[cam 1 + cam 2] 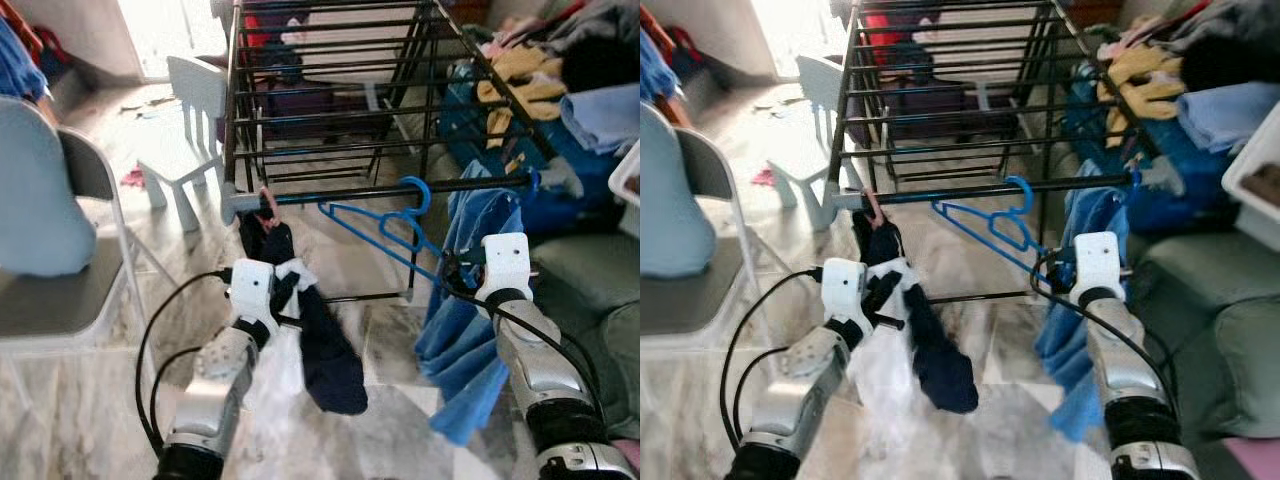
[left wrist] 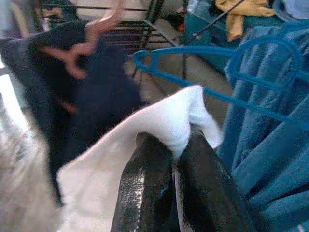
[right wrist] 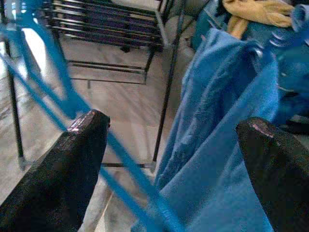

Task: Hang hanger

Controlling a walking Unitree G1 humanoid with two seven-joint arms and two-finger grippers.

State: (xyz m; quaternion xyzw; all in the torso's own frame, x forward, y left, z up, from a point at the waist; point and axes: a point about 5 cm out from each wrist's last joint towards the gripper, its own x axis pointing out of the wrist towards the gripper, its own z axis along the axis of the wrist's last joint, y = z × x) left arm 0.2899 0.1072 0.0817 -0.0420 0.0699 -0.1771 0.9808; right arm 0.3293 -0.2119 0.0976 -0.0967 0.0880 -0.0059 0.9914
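A: Where is the hanger (image 1: 385,226)?
B: Its hook is over the front bar of the rack (image 1: 330,120), so it looks hung already. It hangs tilted, its lower arm running down toward the right tool (image 1: 455,272).

A: Is that tool gripping it?
B: No. In the right wrist view the fingers (image 3: 67,169) stand wide apart, released, with the blue wire passing just beside one of them. A blue cloth (image 1: 470,330) drapes from the bar next to it.

A: And the left tool (image 1: 290,290)?
B: Clenched on a white cloth (image 2: 145,145); the left wrist view shows the fabric pinched between the two fingers. It sits beside a dark garment (image 1: 315,330) that hangs from a pink hanger (image 1: 268,205) on the same bar.

A: So which step is this?
B: I judge the hanging itself is about done. The next move calls for drawing the right arm back without catching the wire or the blue cloth.

A: Anything in the way?
B: The hanger's lower arm is close to the open fingers, so a snag could pull it off. A grey chair (image 1: 70,250) stands to the left, a white child's chair (image 1: 195,120) beyond, and piled laundry (image 1: 560,70) to the right.
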